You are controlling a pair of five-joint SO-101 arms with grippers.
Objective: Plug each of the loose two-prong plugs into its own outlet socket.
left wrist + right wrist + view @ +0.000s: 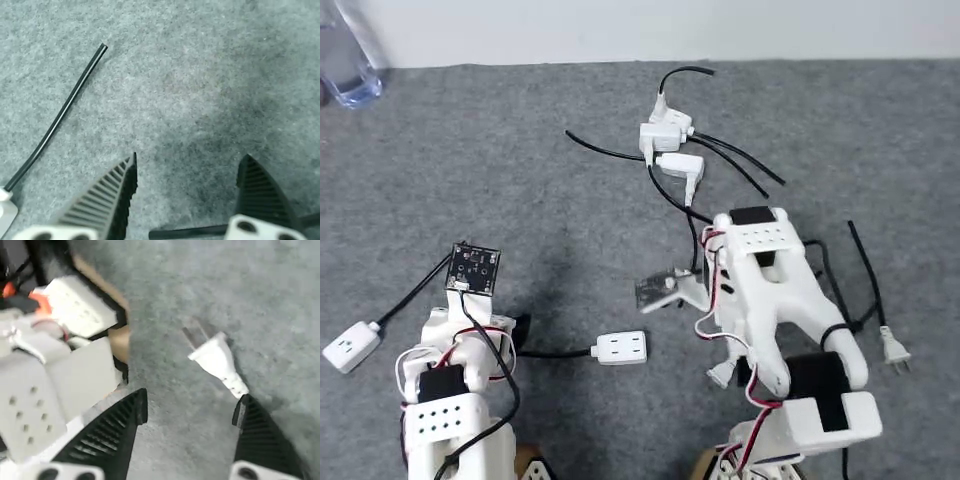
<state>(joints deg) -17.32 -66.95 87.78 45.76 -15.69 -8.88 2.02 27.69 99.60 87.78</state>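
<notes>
My right gripper (194,397) is open and hangs just above a white two-prong plug (215,357) lying on the grey mat. That plug (720,375) lies beside the right arm's base. My left gripper (185,190) is open over bare mat with nothing between its fingers. A black cable stub (65,110) runs past it. White outlet sockets lie at the left (350,345), in the middle (621,347) and at the back (665,130), the back one with a cable plugged in. Another white socket, with a plug (682,165) in it, lies just in front of the back socket. A second loose plug (893,348) lies at the right.
Black cables (740,160) spread around the back socket and beside the right arm (780,300). A small circuit board (655,290) sits left of that arm. A clear container (345,60) stands at the back left corner. The left arm (460,350) is folded low.
</notes>
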